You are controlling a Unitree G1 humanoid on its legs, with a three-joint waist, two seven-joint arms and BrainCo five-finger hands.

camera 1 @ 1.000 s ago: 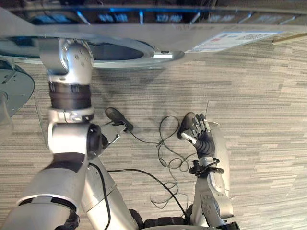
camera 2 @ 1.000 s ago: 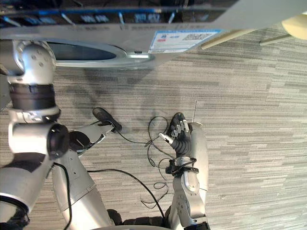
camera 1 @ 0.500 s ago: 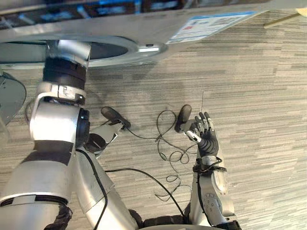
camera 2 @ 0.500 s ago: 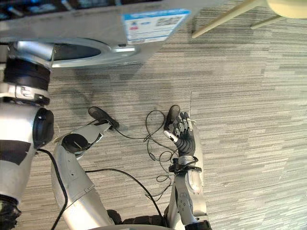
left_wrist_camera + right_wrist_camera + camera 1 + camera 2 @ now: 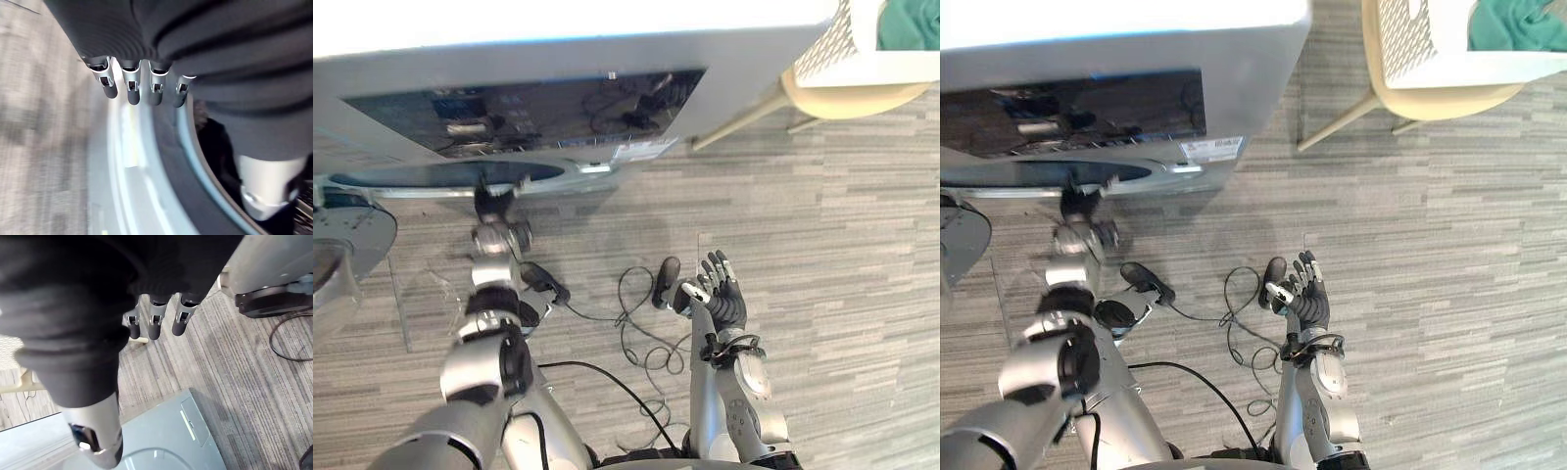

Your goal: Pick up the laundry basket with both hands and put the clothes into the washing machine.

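The white laundry basket [image 5: 1430, 49] holds teal clothes [image 5: 1518, 24] and stands on a beige stool [image 5: 1449, 103] at the far right, out of reach of both hands. The grey washing machine [image 5: 558, 69] stands ahead with its round opening [image 5: 440, 176] facing the floor side. My left hand [image 5: 492, 206] is at the rim of that opening. Its fingers [image 5: 133, 90] are straight over the pale rim [image 5: 132, 171] and hold nothing. Over the carpet, my right hand [image 5: 720, 299] is open and empty, with its fingers [image 5: 154, 325] spread.
The machine's round door [image 5: 342, 235] hangs open at the far left, next to my left arm. Striped grey carpet [image 5: 842, 294] stretches between me and the stool, whose legs [image 5: 734, 122] slant down beside the machine's right corner.
The whole view has pulled back and tilted up, bringing the basket and stool into sight. My left hand, earlier hidden in the opening, now shows at its rim. The right hand stays open.
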